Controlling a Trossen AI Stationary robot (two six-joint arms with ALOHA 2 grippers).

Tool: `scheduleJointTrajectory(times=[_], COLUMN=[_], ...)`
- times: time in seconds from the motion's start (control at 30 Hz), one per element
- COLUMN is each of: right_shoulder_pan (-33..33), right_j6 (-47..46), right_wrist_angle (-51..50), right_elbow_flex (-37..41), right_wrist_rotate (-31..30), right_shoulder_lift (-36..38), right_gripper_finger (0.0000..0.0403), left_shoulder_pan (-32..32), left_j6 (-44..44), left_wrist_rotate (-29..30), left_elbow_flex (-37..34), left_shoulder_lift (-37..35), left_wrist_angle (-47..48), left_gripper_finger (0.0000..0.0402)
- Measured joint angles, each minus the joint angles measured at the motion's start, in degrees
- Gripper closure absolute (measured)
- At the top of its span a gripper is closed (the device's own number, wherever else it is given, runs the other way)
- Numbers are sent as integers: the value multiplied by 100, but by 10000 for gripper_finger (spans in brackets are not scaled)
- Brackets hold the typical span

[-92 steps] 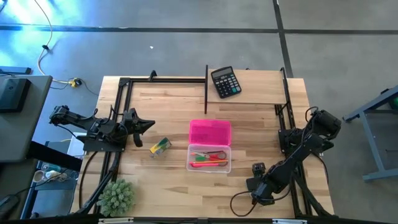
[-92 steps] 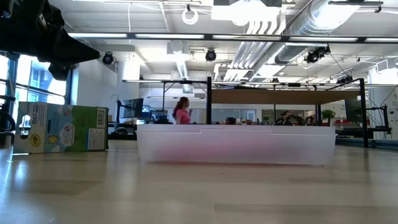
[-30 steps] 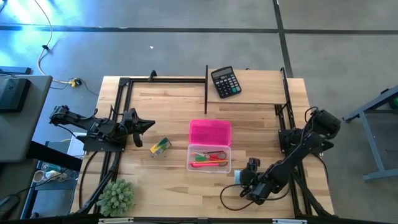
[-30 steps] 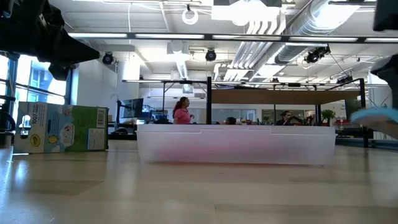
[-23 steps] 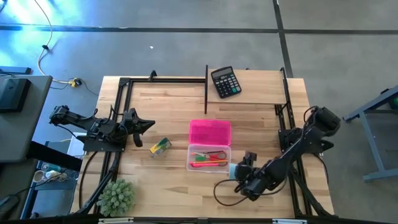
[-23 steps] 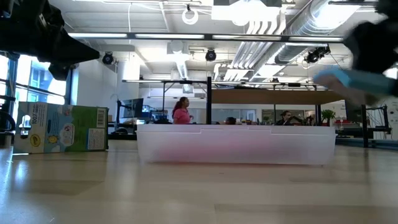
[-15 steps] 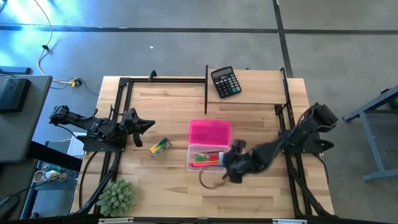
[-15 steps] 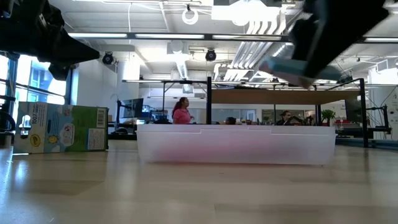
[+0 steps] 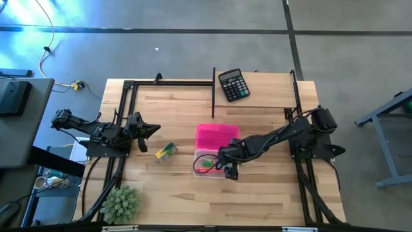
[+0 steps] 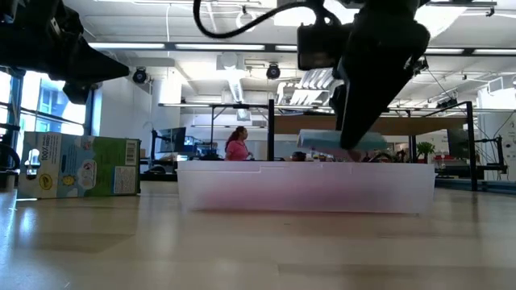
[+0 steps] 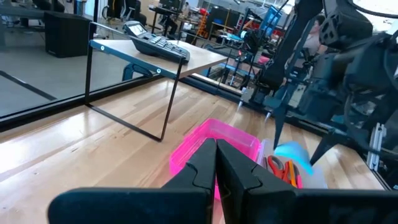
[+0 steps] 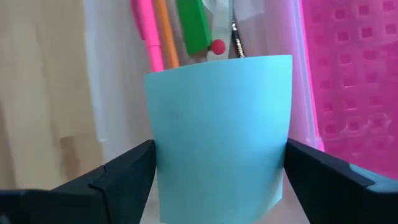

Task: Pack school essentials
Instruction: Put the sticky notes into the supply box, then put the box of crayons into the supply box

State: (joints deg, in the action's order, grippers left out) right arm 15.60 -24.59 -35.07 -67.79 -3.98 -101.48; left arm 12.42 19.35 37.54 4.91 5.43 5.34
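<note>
- Light-blue notepad (image 12: 219, 134) is held in the right gripper (image 12: 217, 180), whose jaws stand wide and press on its two opposite edges; the pad bows slightly between them.
- In the high view the right gripper (image 9: 228, 161) is extended over the clear plastic case (image 9: 201, 165), which lies near the middle of the counter (image 9: 180, 109), toward the front edge. The low view shows the pad (image 10: 334, 139) just above the case rim (image 10: 306, 187) and not yet resting inside.
- Step in hand, as judged: carrying the notepad to the case for deposit.
- Contents visible beneath the pad: pink marker (image 12: 148, 37), an orange pencil (image 12: 166, 37), a green piece (image 12: 194, 25) and part of the scissors (image 12: 237, 38). The pink lid (image 9: 217, 136) lies open on the far side of the case.
- The next move calls for lowering the pad until it sits within the case walls, roughly level, then releasing it; the pad is much narrower than the case, so there is room to spare.
- Crayon box (image 9: 165, 151) remains on the counter, left of the case and well apart from it; judged as yet to be packed.
- Left gripper (image 11: 216, 163) waits near the left edge of the counter, jaws closed on nothing.
- Calculator (image 9: 233, 84) sits near the back edge; green plant ball (image 9: 121, 203) at the front left corner.
</note>
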Motion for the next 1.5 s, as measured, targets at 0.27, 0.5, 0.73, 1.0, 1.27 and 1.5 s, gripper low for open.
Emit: scheduleJointTrajectory(times=[0.27,0.5,0.73,1.0,1.27,1.5], right_shoulder_pan=[-176,-220,-246,-99,-45,-47], right_j6=[288,630,1141,1595,1867,1861], right_wrist_angle=[114,81,81,1711,3127,3566], right_elbow_flex=[0,0,22,1402,2981,3969], right_wrist_rotate=[23,55,-671,-1812,-1941,-2284], right_shoulder_lift=[-94,-53,461,2133,4150,5605], right_gripper_finger=[30,7,4,4,4,4], left_shoulder_pan=[0,-2,0,0,-1,0], left_j6=[0,0,0,0,-2,0], left_wrist_rotate=[-1,0,-2,-2,-2,-2], left_elbow_flex=[0,0,0,0,0,0], left_shoulder_lift=[0,0,0,0,0,0], left_wrist_angle=[-2,0,-2,-2,-2,-2], left_gripper_finger=[401,401,401,401,401,401])
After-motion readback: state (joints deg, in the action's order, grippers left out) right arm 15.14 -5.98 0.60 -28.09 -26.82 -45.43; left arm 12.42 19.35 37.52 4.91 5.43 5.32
